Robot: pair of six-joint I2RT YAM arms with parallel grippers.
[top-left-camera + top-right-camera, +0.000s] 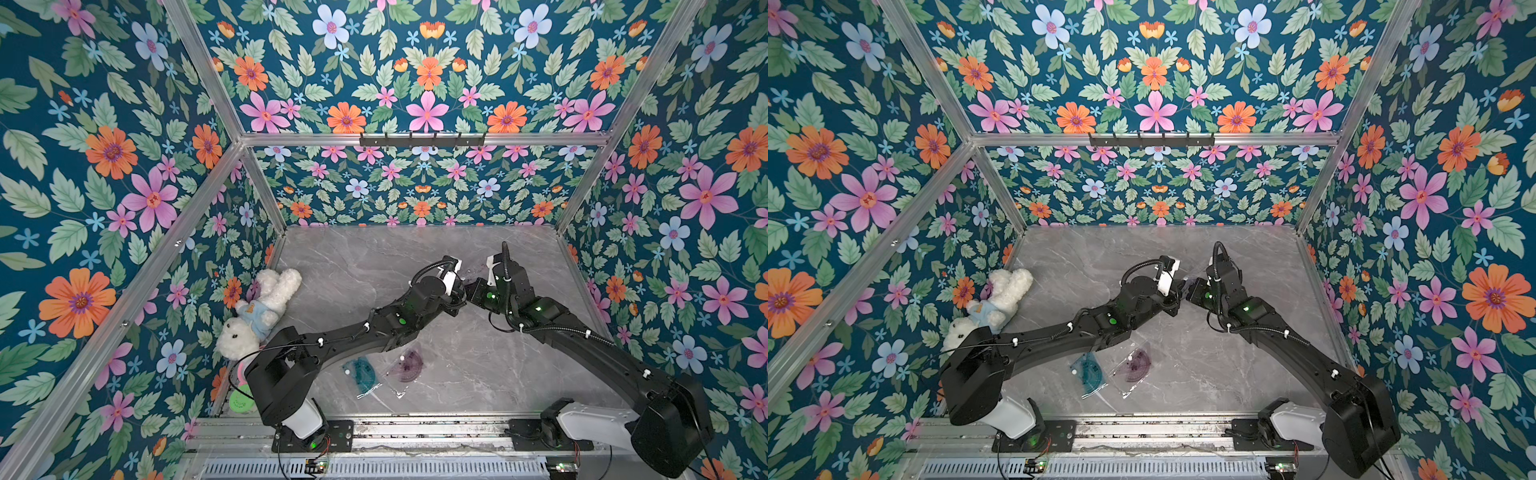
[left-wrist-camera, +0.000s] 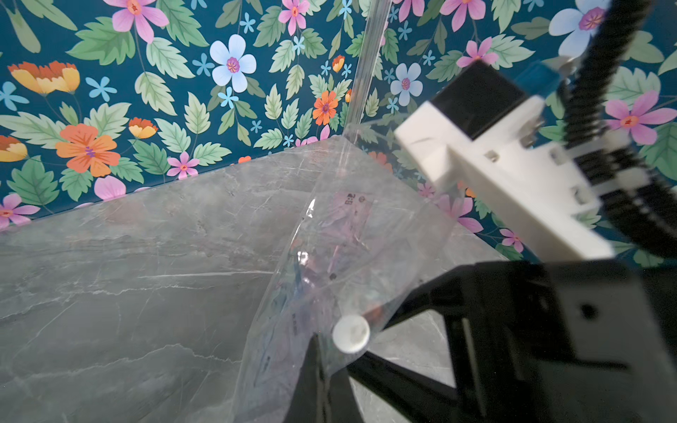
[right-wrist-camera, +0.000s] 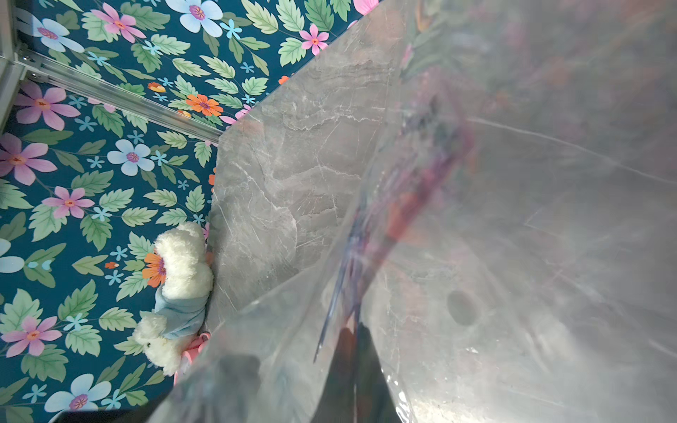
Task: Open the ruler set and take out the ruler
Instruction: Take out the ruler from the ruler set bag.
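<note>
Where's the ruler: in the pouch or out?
Inside, apparently: tinted pieces show through the clear pouch, which left gripper and right gripper both pinch above the table.

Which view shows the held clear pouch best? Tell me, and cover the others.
Left wrist: most of the clear pouch is in frame, with its white snap button sharp. Right wrist: the pouch fills the picture, blurred. In both top views, it is only a faint sheen.

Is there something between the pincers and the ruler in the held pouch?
Yes, the clear pouch itself. The left pincer and the right pincer are both shut on its film, and the tinted ruler lies inside. Whether the mouth by the white snap is open, I cannot tell.
</note>
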